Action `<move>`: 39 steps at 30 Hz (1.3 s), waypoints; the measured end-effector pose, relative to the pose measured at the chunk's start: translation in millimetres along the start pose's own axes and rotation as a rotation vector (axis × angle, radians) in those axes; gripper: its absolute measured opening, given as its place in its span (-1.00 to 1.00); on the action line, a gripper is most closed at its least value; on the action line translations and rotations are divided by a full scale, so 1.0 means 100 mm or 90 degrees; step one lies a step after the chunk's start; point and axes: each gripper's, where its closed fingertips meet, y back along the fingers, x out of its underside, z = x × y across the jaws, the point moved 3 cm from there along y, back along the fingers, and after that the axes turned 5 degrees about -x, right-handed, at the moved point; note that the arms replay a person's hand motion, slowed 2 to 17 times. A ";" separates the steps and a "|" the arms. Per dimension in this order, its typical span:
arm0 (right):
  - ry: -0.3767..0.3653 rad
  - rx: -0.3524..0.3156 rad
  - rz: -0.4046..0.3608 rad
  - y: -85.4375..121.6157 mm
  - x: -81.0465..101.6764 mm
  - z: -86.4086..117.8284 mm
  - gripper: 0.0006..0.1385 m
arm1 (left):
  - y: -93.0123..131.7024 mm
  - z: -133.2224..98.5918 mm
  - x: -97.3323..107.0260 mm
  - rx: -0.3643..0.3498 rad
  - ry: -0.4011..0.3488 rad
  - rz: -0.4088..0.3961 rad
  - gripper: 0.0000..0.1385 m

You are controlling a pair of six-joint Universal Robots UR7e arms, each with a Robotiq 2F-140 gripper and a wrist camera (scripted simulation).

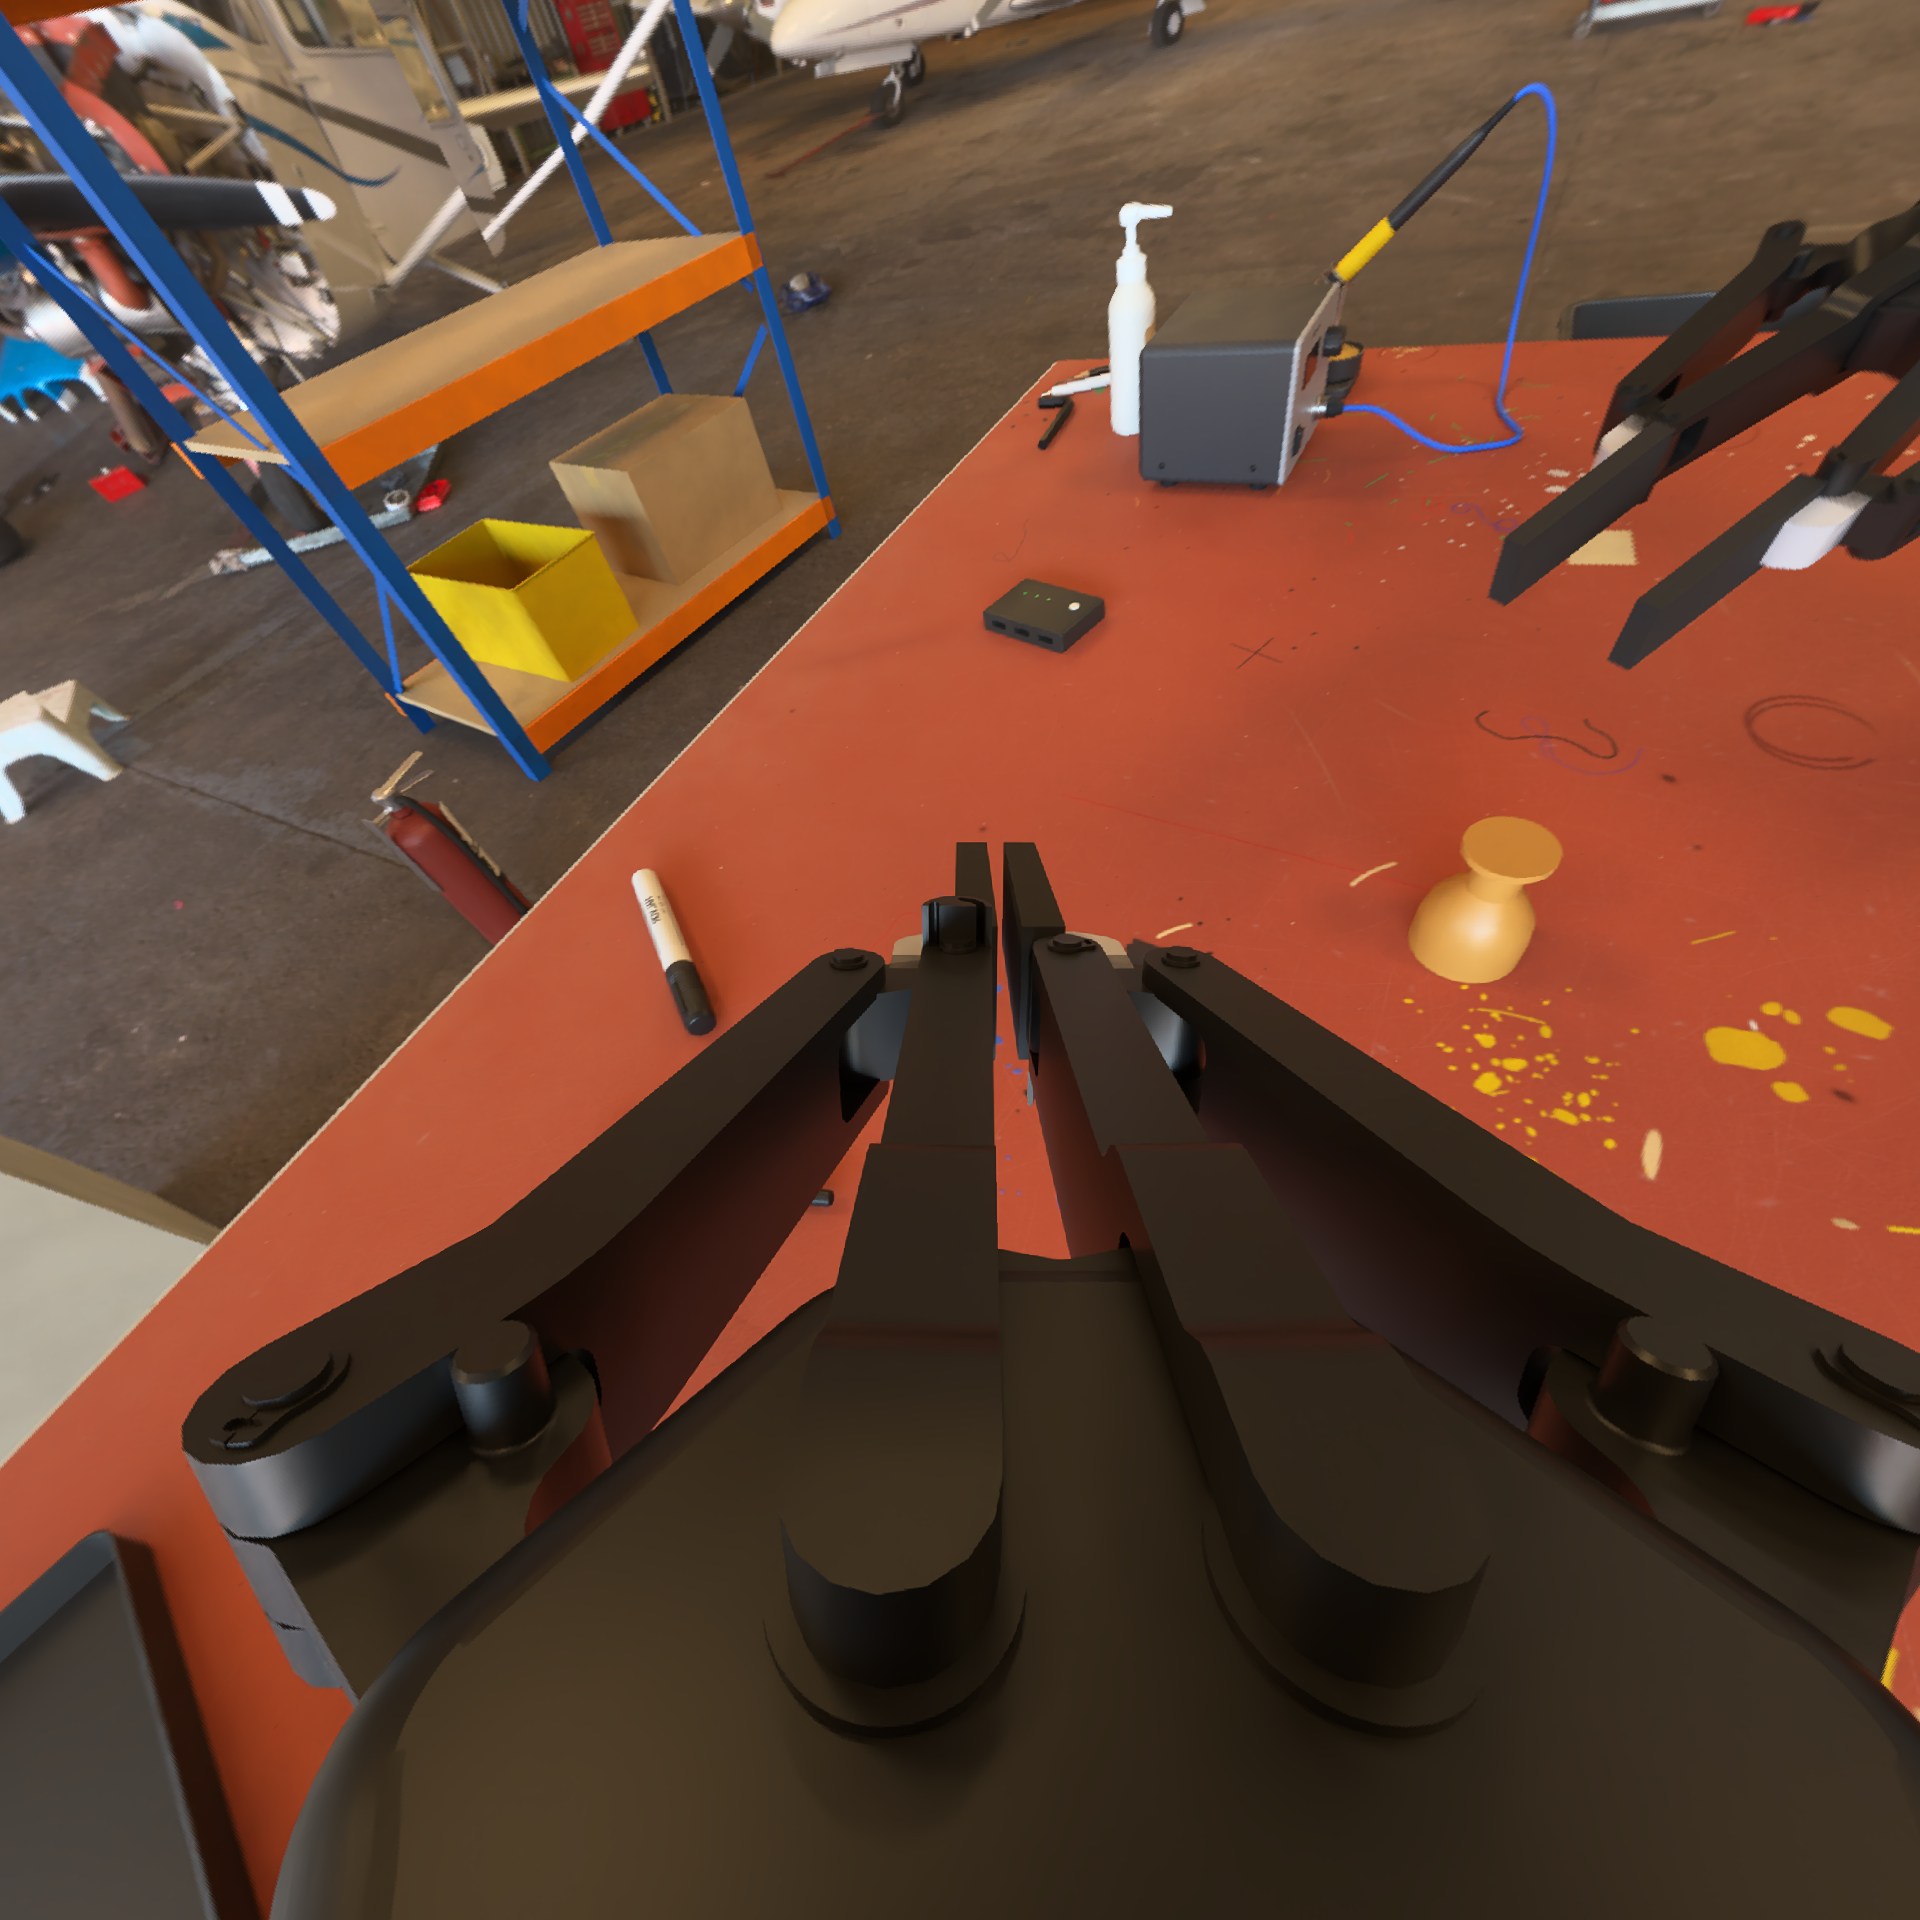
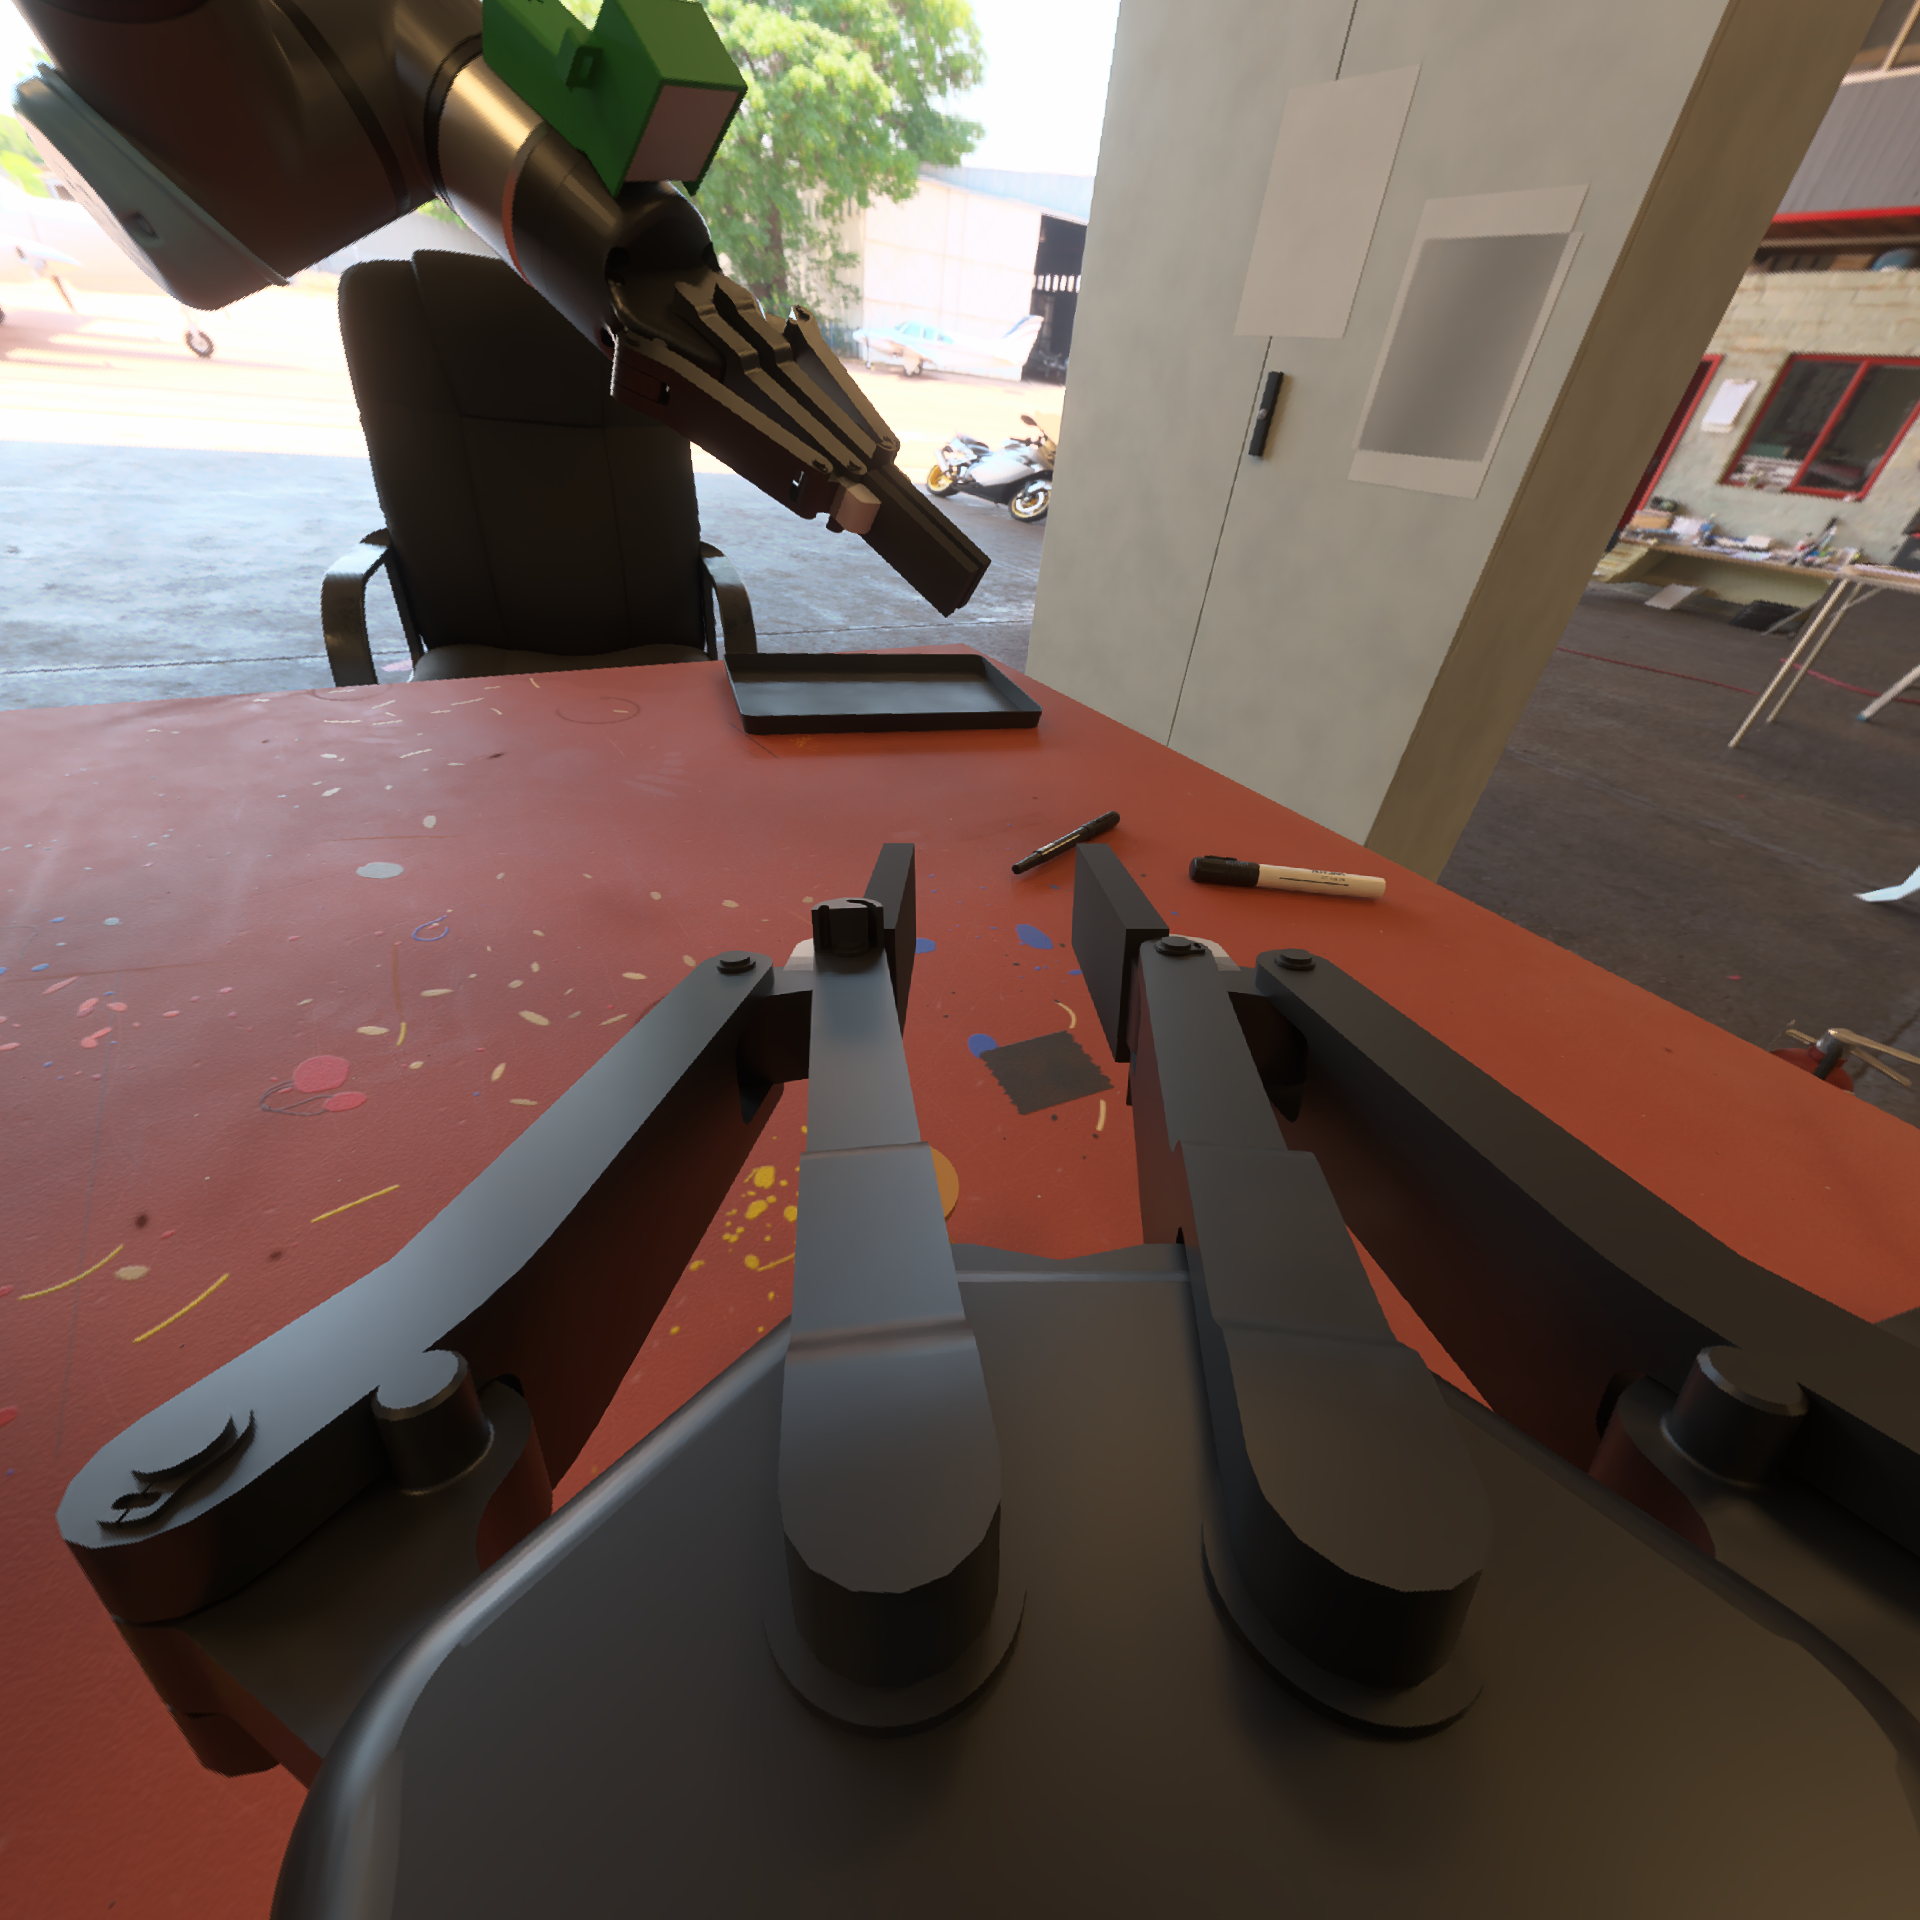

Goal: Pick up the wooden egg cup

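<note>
The wooden egg cup point(image 1: 1481, 904) is light orange-tan and stands upside down on the red table point(image 1: 1195, 727), bowl down and foot up, next to yellow paint spots. My left gripper point(image 1: 997, 868) is shut and empty, above the table to the left of the cup and apart from it. My right gripper point(image 2: 997, 873) is open and empty; it also shows in the left wrist view point(image 1: 1564, 623), hanging in the air beyond the cup. In the right wrist view only a tan sliver of the cup point(image 2: 943, 1184) shows behind one finger. The left gripper point(image 2: 961, 592) shows there too, shut.
On the table are a white marker point(image 1: 670, 951), a small black box point(image 1: 1044, 613), a soldering station point(image 1: 1236, 384) with a blue cable, and a pump bottle point(image 1: 1132, 322). The right wrist view shows a black tray point(image 2: 883, 691), a marker point(image 2: 1288, 878), a pen point(image 2: 1065, 842) and a chair point(image 2: 520, 468).
</note>
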 end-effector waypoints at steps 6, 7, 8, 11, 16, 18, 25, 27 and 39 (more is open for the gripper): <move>-0.003 -0.028 -0.014 -0.13 0.06 0.05 -0.28 | -0.07 -0.36 -0.08 0.068 0.019 -0.054 -0.94; -0.004 -0.035 -0.018 -0.16 0.07 0.06 -0.27 | -0.09 -0.43 -0.09 0.081 0.020 -0.064 -0.94; -0.007 -0.043 -0.022 -0.18 0.08 0.07 -0.25 | -0.11 -0.50 -0.10 0.093 0.021 -0.074 -0.94; -0.018 -0.070 -0.033 -0.23 0.12 0.10 -0.23 | -0.17 -0.67 -0.11 0.126 0.023 -0.101 -0.94; -0.045 -0.104 -0.049 -0.27 0.16 0.11 -0.18 | -0.32 -0.98 -0.12 0.192 0.038 -0.127 -0.94; -0.057 -0.116 -0.055 -0.28 0.18 0.11 -0.14 | -0.39 -1.11 -0.11 0.223 0.041 -0.129 -0.94; -0.082 -0.145 -0.065 -0.29 0.24 0.12 -0.13 | -0.64 -1.48 -0.03 0.294 0.030 -0.116 -0.94; -0.083 -0.147 -0.060 -0.29 0.27 0.11 -0.13 | -0.71 -1.58 -0.01 0.310 0.027 -0.114 -0.94; -0.091 -0.166 -0.032 -0.25 0.50 0.19 -0.43 | -1.00 -1.95 0.09 0.389 0.027 -0.105 -0.93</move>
